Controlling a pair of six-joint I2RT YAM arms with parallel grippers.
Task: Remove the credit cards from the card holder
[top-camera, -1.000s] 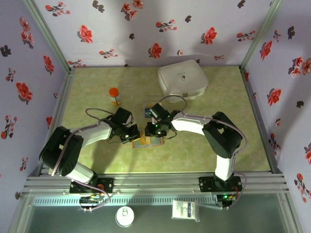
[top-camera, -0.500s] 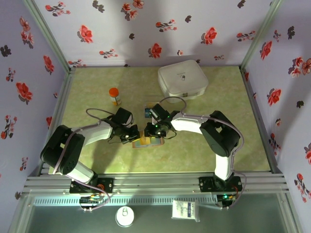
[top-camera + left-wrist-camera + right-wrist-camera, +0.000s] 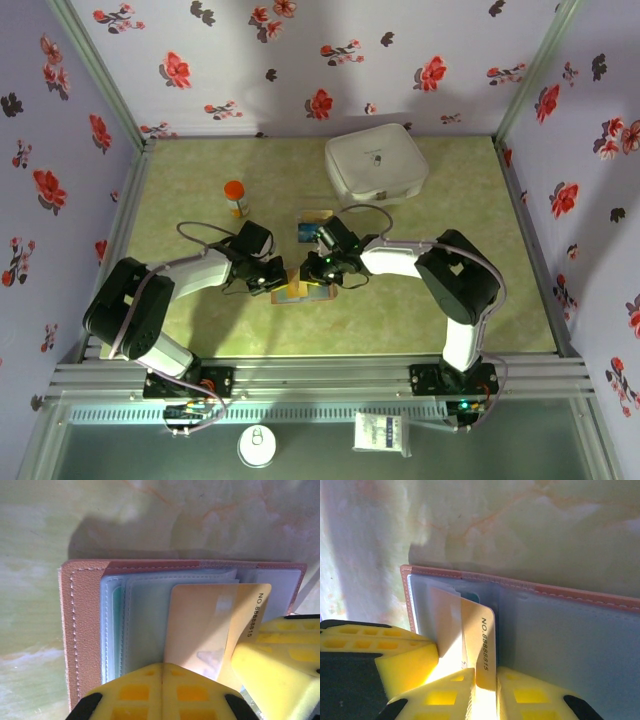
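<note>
The tan-brown card holder (image 3: 300, 293) lies open on the table between both grippers, its blue-grey pockets (image 3: 560, 630) facing up. A yellow credit card (image 3: 482, 640) marked with a number sticks partway out of a pocket, and my right gripper (image 3: 486, 685) is closing on its free end. My left gripper (image 3: 162, 672) is shut with nothing between its fingers and presses down on the holder's pockets (image 3: 140, 625) beside the card (image 3: 200, 625). A blue credit card (image 3: 307, 232) lies loose on the table behind the right gripper (image 3: 322, 268).
A white rounded case (image 3: 376, 165) sits at the back right. An orange-capped bottle (image 3: 235, 197) stands at the back left. Another small card (image 3: 318, 214) lies just beyond the blue one. Flowered walls close in the green table (image 3: 450, 320).
My right gripper's jaws have narrowed onto the yellow card and its wrist has shifted slightly right. The left gripper and the card holder have stayed put.
</note>
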